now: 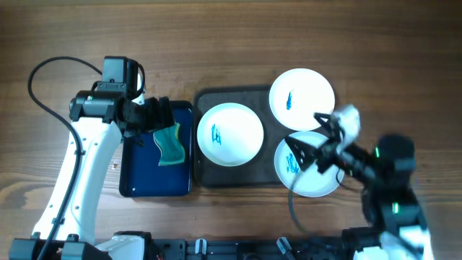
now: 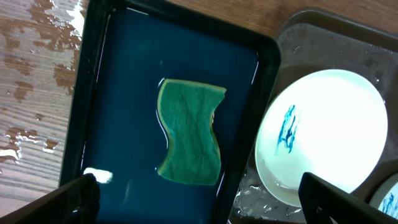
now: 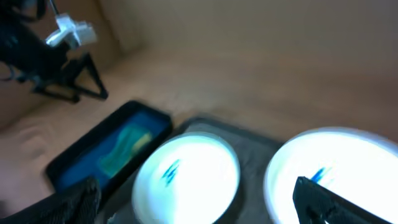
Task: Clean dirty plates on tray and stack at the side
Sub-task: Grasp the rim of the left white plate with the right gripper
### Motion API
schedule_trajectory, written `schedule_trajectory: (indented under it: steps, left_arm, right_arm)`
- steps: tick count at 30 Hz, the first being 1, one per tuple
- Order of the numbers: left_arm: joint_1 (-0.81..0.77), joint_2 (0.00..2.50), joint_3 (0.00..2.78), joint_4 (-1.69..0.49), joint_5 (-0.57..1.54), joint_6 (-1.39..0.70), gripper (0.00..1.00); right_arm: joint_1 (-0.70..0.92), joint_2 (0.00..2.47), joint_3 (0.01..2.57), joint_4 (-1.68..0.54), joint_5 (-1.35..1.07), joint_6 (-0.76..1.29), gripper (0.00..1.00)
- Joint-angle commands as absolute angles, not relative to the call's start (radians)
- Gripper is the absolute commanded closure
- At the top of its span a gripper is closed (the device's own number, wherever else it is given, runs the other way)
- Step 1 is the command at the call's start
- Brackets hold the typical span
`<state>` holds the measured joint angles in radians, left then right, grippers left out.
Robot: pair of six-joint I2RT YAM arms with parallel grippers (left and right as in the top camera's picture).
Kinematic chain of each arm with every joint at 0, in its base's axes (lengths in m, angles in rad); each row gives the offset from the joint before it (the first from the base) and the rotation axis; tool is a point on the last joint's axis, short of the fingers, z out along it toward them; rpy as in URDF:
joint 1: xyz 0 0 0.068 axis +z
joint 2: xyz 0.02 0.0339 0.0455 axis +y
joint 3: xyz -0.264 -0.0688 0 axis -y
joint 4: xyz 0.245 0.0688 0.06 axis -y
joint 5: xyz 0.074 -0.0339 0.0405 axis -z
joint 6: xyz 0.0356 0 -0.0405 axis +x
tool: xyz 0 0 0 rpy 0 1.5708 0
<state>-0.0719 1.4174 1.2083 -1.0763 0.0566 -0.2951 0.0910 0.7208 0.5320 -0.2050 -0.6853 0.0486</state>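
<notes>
Three white plates with blue scribbles lie on or over the dark grey-brown tray: one at its left, one at the top right, one at the bottom right. My right gripper is open and empty, between the two right plates and above them. Its blurred wrist view shows two plates between its open fingers. My left gripper is open and empty above the green sponge. The left plate and tray show at the right of the left wrist view.
A smaller dark blue tray holding the sponge sits just left of the grey tray, with water in it. The wooden table beside it is wet. Bare wood lies behind and to the right of the plates.
</notes>
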Motion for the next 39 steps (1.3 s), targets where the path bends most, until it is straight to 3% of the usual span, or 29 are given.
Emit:
schedule_trajectory:
  steps: [1, 6, 9, 15, 22, 23, 24, 25, 29, 32, 34, 37, 38, 39]
  left_arm:
    - [-0.076, 1.42, 1.224, -1.077, 0.056, -0.3, 0.0]
    - [-0.076, 1.42, 1.224, -1.076, 0.055, -0.3, 0.0]
    - [-0.076, 1.42, 1.224, -1.071, 0.055, -0.3, 0.0]
    - [-0.076, 1.42, 1.224, -1.064, 0.055, -0.3, 0.0]
    - [-0.076, 1.422, 1.224, -1.05, 0.009, -0.296, 0.05]
    - [-0.076, 1.422, 1.224, -1.05, 0.003, -0.296, 0.16]
    - [-0.076, 1.422, 1.224, -1.05, 0.001, -0.296, 0.21]
    - [-0.076, 1.422, 1.223, -1.046, 0.002, -0.296, 0.18]
    - [-0.076, 1.429, 1.177, -1.01, 0.002, -0.292, 0.36]
    - [-0.076, 1.451, 1.121, -0.968, 0.002, -0.263, 0.37]
    - [-0.076, 1.47, 1.084, -0.949, 0.002, -0.25, 0.5]
    - [-0.076, 1.497, 1.04, -0.941, 0.002, -0.251, 0.55]
    - [-0.076, 1.505, 1.032, -0.938, 0.002, -0.251, 0.61]
    - [-0.076, 1.513, 1.025, -0.934, 0.002, -0.251, 0.59]
  right_arm:
    - [0.094, 1.012, 0.73, -0.337, -0.85, 0.047, 0.0]
    - [0.123, 1.353, 0.968, -0.667, -0.861, -0.089, 0.0]
    - [0.179, 1.453, 1.026, -0.778, -0.719, -0.105, 0.0]
    - [0.385, 1.455, 1.03, -0.798, -0.276, -0.047, 0.0]
    - [0.53, 1.456, 1.03, -0.682, -0.373, -0.041, 0.0]
    - [0.53, 1.456, 1.03, -0.668, -0.392, -0.041, 0.0]
    - [0.53, 1.456, 1.03, -0.656, -0.392, -0.04, 0.0]
    - [0.53, 1.456, 1.03, -0.652, -0.391, -0.017, 0.0]
    - [0.53, 1.456, 1.03, -0.614, -0.39, 0.081, 0.0]
    - [0.53, 1.456, 1.03, -0.591, -0.374, 0.081, 0.0]
    - [0.53, 1.456, 1.029, -0.591, -0.366, 0.081, 0.0]
    - [0.53, 1.456, 1.028, -0.594, -0.356, 0.082, 0.0]
    - [0.53, 1.456, 1.028, -0.594, -0.356, 0.082, 0.0]
    - [0.53, 1.456, 1.028, -0.594, -0.356, 0.083, 0.0]
